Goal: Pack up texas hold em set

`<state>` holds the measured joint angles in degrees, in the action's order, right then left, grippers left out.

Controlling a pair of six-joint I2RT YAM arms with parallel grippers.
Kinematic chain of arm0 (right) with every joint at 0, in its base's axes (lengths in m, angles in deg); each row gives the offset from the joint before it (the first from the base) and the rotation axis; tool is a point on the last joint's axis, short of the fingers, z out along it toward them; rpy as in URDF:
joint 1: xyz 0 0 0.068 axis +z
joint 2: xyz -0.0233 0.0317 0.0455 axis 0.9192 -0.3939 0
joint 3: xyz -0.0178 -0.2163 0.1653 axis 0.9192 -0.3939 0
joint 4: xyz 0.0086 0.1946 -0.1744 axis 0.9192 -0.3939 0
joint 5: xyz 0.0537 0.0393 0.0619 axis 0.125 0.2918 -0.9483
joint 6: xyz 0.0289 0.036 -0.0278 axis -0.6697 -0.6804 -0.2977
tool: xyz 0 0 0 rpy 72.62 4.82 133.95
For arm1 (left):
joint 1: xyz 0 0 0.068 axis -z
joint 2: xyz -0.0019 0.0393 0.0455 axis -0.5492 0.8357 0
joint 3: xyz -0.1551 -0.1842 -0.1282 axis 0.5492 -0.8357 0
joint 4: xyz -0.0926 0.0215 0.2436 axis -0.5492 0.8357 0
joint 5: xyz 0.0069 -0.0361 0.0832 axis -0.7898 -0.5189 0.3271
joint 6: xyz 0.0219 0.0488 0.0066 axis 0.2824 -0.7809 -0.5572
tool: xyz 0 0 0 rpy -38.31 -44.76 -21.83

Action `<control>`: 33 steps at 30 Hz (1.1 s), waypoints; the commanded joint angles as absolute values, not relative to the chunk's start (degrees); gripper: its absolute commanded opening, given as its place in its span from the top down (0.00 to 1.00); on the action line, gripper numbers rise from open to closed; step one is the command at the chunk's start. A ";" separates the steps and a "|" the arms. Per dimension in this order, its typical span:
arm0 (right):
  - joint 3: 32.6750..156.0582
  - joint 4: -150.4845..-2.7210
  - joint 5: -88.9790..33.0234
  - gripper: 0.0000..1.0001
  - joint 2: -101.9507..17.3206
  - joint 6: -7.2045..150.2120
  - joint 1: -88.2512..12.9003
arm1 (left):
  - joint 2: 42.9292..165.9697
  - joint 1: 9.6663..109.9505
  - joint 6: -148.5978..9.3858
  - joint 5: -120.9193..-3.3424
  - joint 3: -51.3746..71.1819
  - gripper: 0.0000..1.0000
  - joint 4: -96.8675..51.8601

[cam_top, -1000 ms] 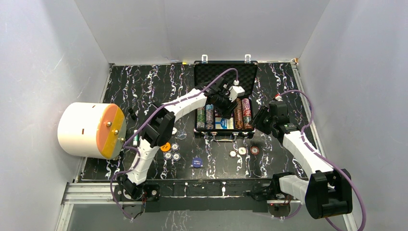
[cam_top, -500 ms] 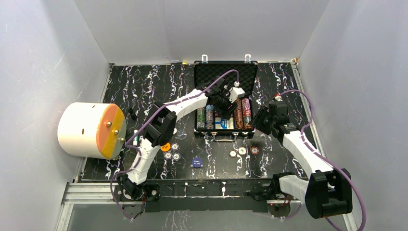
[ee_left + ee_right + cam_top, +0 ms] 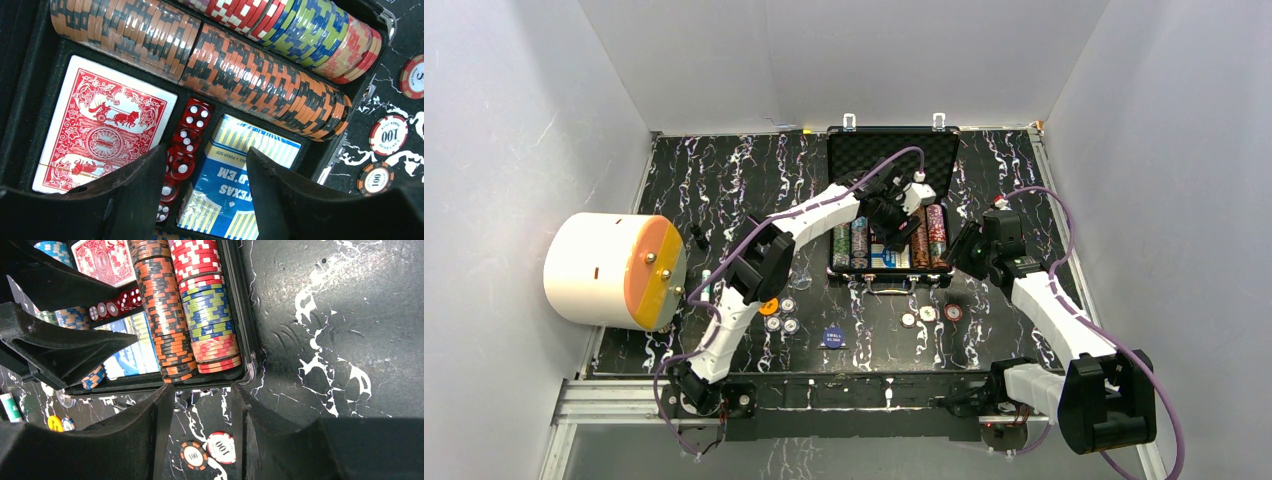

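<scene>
The black briefcase point(image 3: 891, 152) lies open at the back middle of the table, its foam lid leaning back. Rows of multicoloured poker chips point(image 3: 260, 75) fill its tray. Between them lie a red card deck point(image 3: 107, 122), a line of red dice point(image 3: 187, 137) and a blue boxed deck point(image 3: 245, 170). My left gripper point(image 3: 206, 150) hangs open just above the dice and the blue deck, holding nothing. My right gripper point(image 3: 202, 387) stands open over the table at the case's front right corner point(image 3: 248, 371), above two loose chips point(image 3: 207, 450).
More loose chips point(image 3: 927, 314) and round buttons point(image 3: 781, 315), a blue one point(image 3: 832, 337) among them, lie in front of the case. A big white drum with an orange face point(image 3: 609, 270) stands at the left. A small green-and-white cylinder point(image 3: 9, 407) lies near it.
My left gripper has shifted slightly to the right over the case tray. The right arm has not moved.
</scene>
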<state>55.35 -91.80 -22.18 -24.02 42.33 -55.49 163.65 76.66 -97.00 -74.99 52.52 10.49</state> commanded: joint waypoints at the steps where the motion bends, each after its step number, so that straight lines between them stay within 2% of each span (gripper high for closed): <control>1: 55.67 -89.15 -22.99 0.46 -24.11 42.73 -55.62 | 165.72 76.40 -97.14 -74.15 57.31 0.40 13.28; 7: 55.90 -89.15 -23.43 0.46 -24.18 42.72 -55.55 | 165.67 75.61 -96.39 -74.88 62.62 0.34 13.12; 11: 56.05 -89.19 -23.40 0.46 -23.94 42.77 -55.62 | 164.10 75.12 -96.62 -74.24 62.38 0.34 12.86; 17: 57.00 -89.54 -23.09 0.46 -24.34 44.49 -55.56 | 159.46 73.97 -92.98 -75.24 59.06 0.41 10.11; 23: 59.06 -91.59 -22.46 0.46 -24.55 45.81 -55.55 | 153.16 73.04 -86.66 -78.75 49.87 0.54 2.76; 27: 58.45 -91.26 -23.42 0.46 -24.04 45.33 -55.56 | 154.62 73.04 -87.62 -79.25 48.68 0.62 3.77; 33: 57.28 -90.61 -23.89 0.46 -23.04 44.75 -55.62 | 157.57 73.04 -88.98 -78.39 50.50 0.67 5.61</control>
<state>56.38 -92.21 -23.36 -24.61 44.58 -55.49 157.33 73.01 -88.45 -77.42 49.63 4.31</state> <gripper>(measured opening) 0.542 0.343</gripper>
